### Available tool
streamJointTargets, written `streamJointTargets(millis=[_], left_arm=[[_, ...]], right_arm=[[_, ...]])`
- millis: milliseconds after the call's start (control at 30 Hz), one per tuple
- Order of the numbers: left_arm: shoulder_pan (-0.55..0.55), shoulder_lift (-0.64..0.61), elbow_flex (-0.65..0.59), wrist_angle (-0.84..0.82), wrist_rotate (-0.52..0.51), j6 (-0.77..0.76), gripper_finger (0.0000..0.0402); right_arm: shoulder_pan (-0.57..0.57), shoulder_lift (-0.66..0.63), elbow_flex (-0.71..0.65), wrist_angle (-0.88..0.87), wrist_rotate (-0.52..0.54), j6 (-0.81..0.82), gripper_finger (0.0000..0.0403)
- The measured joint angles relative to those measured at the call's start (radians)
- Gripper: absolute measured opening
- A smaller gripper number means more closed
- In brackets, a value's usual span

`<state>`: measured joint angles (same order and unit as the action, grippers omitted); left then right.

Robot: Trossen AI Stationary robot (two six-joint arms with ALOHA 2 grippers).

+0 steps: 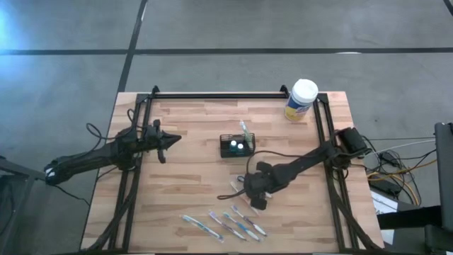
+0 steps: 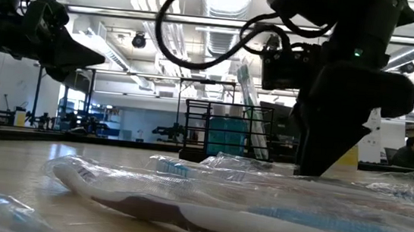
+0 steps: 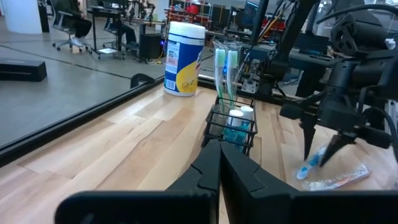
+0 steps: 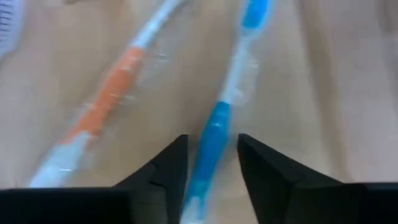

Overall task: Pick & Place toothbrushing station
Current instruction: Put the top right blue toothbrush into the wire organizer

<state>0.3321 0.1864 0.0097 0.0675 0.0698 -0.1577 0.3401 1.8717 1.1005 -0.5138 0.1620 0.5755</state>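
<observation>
From above, the black wire caddy (image 1: 236, 146) stands near the middle of the wooden table (image 1: 198, 191), a little toward the far side, with toothbrushes standing upright in it. The right gripper (image 1: 257, 200) is low over the table just on the near side of the caddy, above a wrapped toothbrush (image 1: 238, 188). A row of packaged toothbrushes (image 1: 223, 225) lies along the near edge. A white-lidded canister (image 1: 301, 99) stands at the far right corner. The left gripper (image 1: 170, 140) hangs over the table's left part, well apart from the caddy, pointing toward it.

At table height, a wrapped toothbrush (image 2: 258, 220) fills the foreground. Behind it the caddy (image 2: 226, 133) stands upright on the wood, holding a teal bottle and a brush. The right gripper (image 2: 325, 154) comes down just to the right of it, reaching the table. The left gripper (image 2: 75, 56) hovers high at the left. A person (image 2: 411, 151) sits far off in the room at the right.

The left wrist camera shows the left gripper (image 3: 220, 165) with its fingers pressed together. Beyond them is the caddy (image 3: 231, 124) with two upright brushes and small bottles, the canister (image 3: 183, 59) behind it to the left, and the right gripper (image 3: 323, 146) touching down on a blue toothbrush (image 3: 311, 163).

The right wrist camera shows the right gripper (image 4: 212, 162) with fingers (image 4: 166, 168) apart, straddling the blue toothbrush (image 4: 214, 134) but not closed on it. An orange toothbrush (image 4: 102, 99) lies beside it.
</observation>
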Motion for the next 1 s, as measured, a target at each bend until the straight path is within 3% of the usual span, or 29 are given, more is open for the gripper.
streamJointTargets(millis=[233, 433, 633, 800, 1000], left_arm=[[0.000, 0.000, 0.000, -0.004, 0.000, 0.009, 0.0007], [0.000, 0.000, 0.000, -0.003, 0.000, 0.010, 0.0007], [0.000, 0.000, 0.000, 0.009, 0.031, -0.021, 0.0007], [-0.002, 0.007, 0.000, 0.143, 0.199, -0.067, 0.0007], [-0.035, 0.056, 0.001, 0.284, 0.274, -0.128, 0.0007]], right_arm=[[-0.001, -0.024, -0.040, -0.006, 0.070, -0.004, 0.0021], [-0.001, -0.064, -0.060, -0.006, 0.131, -0.007, 0.0016], [0.020, -0.229, -0.114, 0.059, 0.231, -0.055, 0.0014], [0.033, -0.406, -0.236, 0.391, 0.326, -0.240, 0.0014], [-0.029, -0.498, -0.406, 0.856, 0.211, -0.421, 0.0014]])
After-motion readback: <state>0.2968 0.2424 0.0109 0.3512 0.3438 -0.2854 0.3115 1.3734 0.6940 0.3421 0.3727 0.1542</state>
